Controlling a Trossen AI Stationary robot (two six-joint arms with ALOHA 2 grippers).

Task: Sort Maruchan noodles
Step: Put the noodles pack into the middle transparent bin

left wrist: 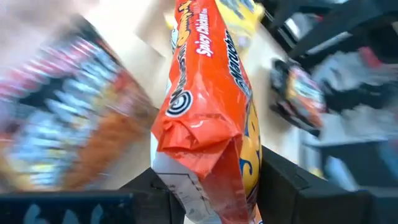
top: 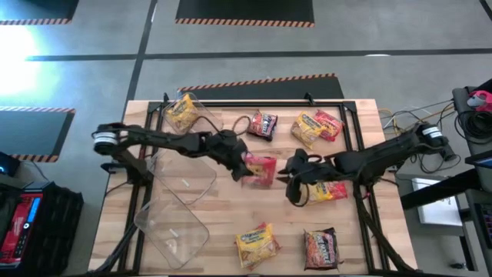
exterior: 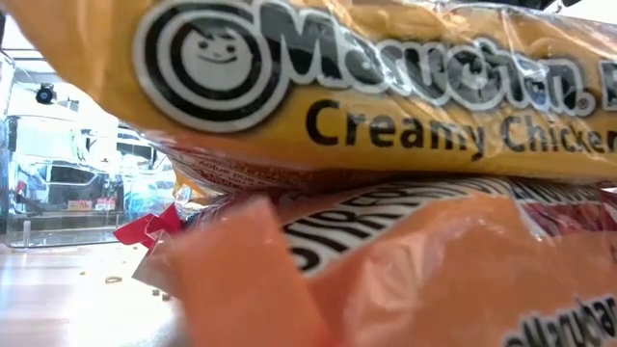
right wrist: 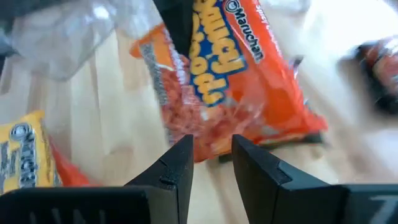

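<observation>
1. Wooden desk [top: 223,231] under both dark arms, left arm reaching in from the left edge, right arm from the right edge.
2. Three clear plastic bins on the desk's left side: nearer two [top: 175,208] lying along the left edge, far bin [top: 201,117] tilted at the far left corner with a yellow packet [top: 181,114] inside.
3. Left hand [top: 247,168] at mid-desk, clamped on an orange-red Spicy Chicken packet [left wrist: 208,118], packet upright between the dark fingers [left wrist: 292,186] in the left wrist view.
4. Right hand [top: 294,185] just right of that packet, fingers [right wrist: 258,171] slightly parted with nothing between them; orange-red packet directly beyond the fingertips in the right wrist view.
5. Yellow-and-red packet [top: 329,190] under the right arm, just beside the right hand.
6. Far side of the desk: dark packet [top: 264,125] near the centre, yellow packet overlapped by a red one [top: 317,127] to its right.
7. Near edge: yellow packet [top: 256,243] and dark packet [top: 321,246], side by side but apart.
8. Low view filled by a yellow Creamy Chicken packet [exterior: 386,87] resting on an orange one [exterior: 405,280].
</observation>
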